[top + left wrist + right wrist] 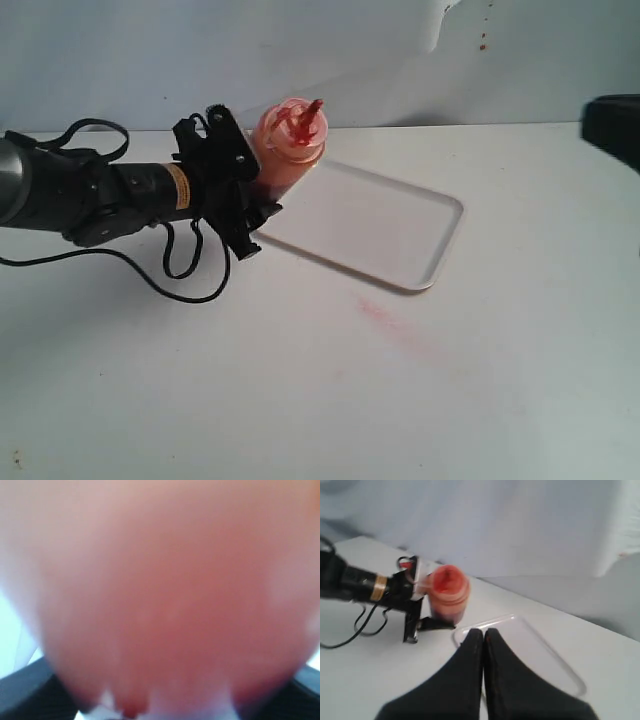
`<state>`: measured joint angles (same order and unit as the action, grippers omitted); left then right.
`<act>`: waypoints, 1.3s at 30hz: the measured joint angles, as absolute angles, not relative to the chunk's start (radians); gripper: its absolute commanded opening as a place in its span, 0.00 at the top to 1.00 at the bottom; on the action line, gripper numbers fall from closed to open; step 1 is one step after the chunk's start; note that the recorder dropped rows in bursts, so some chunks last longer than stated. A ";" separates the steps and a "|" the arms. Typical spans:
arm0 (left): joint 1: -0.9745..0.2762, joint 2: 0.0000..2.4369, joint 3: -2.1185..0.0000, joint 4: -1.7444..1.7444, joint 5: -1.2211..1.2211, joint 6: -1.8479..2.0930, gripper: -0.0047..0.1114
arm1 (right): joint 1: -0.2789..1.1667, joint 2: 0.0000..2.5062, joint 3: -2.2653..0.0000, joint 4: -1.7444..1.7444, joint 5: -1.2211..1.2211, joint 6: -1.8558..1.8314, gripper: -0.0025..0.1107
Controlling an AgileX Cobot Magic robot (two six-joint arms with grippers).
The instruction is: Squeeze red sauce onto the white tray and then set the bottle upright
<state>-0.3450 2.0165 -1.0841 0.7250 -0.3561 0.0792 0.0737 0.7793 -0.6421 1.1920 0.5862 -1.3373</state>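
The bottle (291, 146) stands near-upright at the white tray's (400, 245) far left corner, its red nozzle pointing up. My left gripper (258, 182) reaches in from the left and is shut on the bottle's lower body, one black finger on each side. In the left wrist view the blurred orange-red bottle (165, 605) fills the frame. Red sauce shows inside the bottle, and the tray's surface looks bare white. My right gripper (484, 632) is shut and empty, hanging apart to the right of the tray with the bottle (448, 593) beyond it.
A faint pink dried smear (385, 318) marks the white table in front of the tray. Black cables (185, 270) loop under the left arm. Part of the dark right arm (612, 125) shows at the right edge. Small red specks (483, 41) dot the back wall.
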 measured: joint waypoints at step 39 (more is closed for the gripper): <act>-0.375 2.017 -1.190 0.716 -0.200 0.380 0.96 | 0.608 1.613 -1.179 1.173 0.124 -2.054 0.35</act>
